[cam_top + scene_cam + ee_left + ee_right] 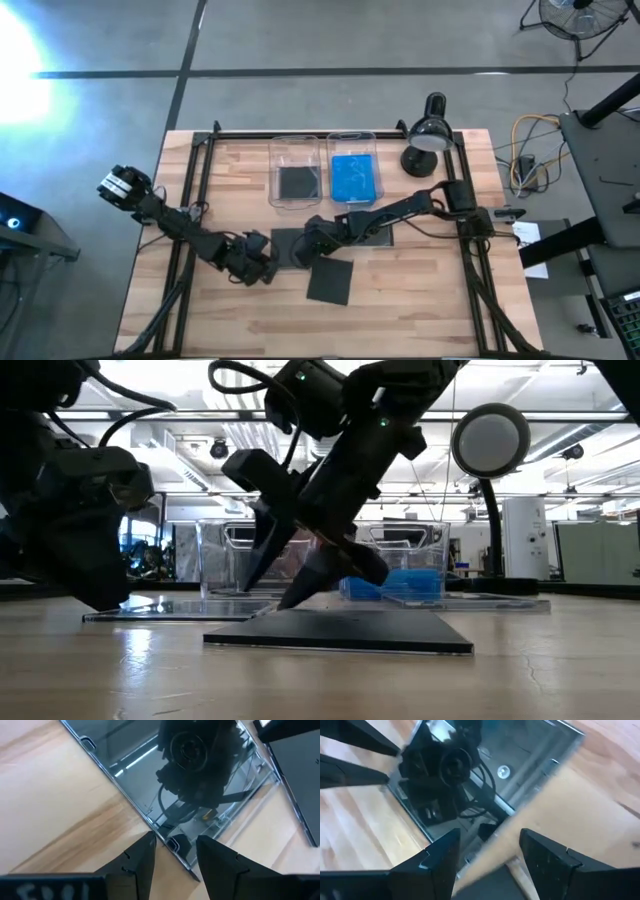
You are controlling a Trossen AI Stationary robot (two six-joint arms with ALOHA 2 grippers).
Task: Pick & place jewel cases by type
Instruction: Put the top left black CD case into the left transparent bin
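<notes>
**Inspector:** Any brands, labels or legible writing?

**Assistant:** None readable. The left wrist view shows pale marks on the gripper body at its lower edge, too blurred to make out.

**Inspector:** Count the jewel cases and give their lie.

**Assistant:** On the open table, three dark ones can be made out. A loose dark case lies flat toward the front edge, near the middle, turned only slightly askew to the table edges. A second dark case lies flat just behind it, edges roughly square to the table. A third dark case sits partly under the right arm, its outline mostly hidden. Two clear bins stand at the back edge: the left bin holds dark cases, the right bin holds blue cases. The number in each stack cannot be told.

**Inspector:** Grippers?

**Assistant:** The left gripper is low over the table at the left edge of the second dark case. In its wrist view, the fingers stand apart, straddling the case's glossy edge, not visibly clamping it. The right gripper is at the opposite edge of that case. Its fingers are also spread, over the case's edge. In the low view its tips point down, close to the table surface.
</notes>
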